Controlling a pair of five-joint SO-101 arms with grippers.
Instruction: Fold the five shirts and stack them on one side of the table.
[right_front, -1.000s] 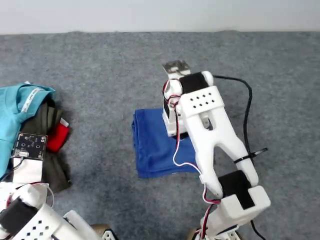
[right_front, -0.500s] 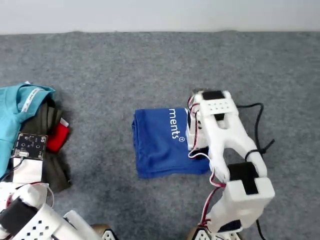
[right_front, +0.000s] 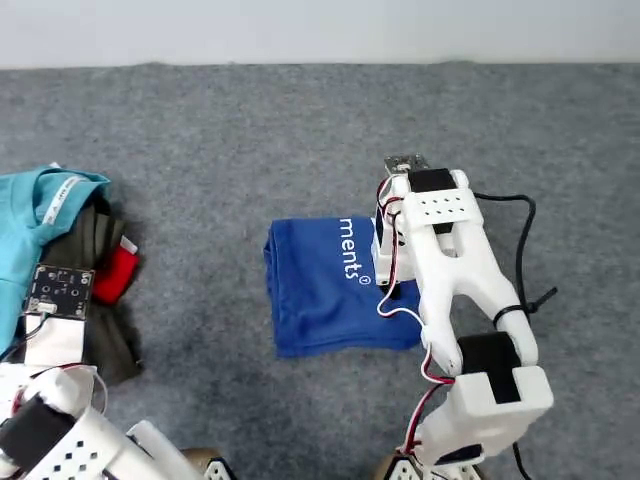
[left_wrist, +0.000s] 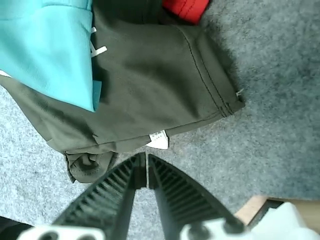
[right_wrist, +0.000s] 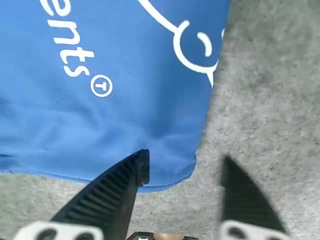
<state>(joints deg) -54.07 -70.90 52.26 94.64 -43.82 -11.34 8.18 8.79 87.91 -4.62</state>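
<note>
A folded blue shirt (right_front: 322, 285) with white lettering lies mid-table. My right gripper (right_wrist: 185, 172) is open and hovers low over the shirt's (right_wrist: 110, 85) right edge, with a corner of the cloth between its fingers (right_wrist: 131, 172). The right arm (right_front: 450, 270) reaches in from the near side. At the left lies a loose pile: a teal shirt (right_front: 40, 205), a dark olive shirt (right_front: 105, 320) and a red one (right_front: 115, 272). My left gripper (left_wrist: 146, 162) is shut and empty, just off the hem of the olive shirt (left_wrist: 150, 90), beside the teal cloth (left_wrist: 45, 45).
The grey felt table top (right_front: 220, 140) is bare behind the blue shirt and to its right. The left arm (right_front: 45, 430) sits at the near left corner. A wooden edge (left_wrist: 255, 207) shows beside the left gripper.
The right arm drew back off the blue shirt toward its right edge, uncovering the white lettering, then stretched slightly away again. The left arm and the pile stayed still.
</note>
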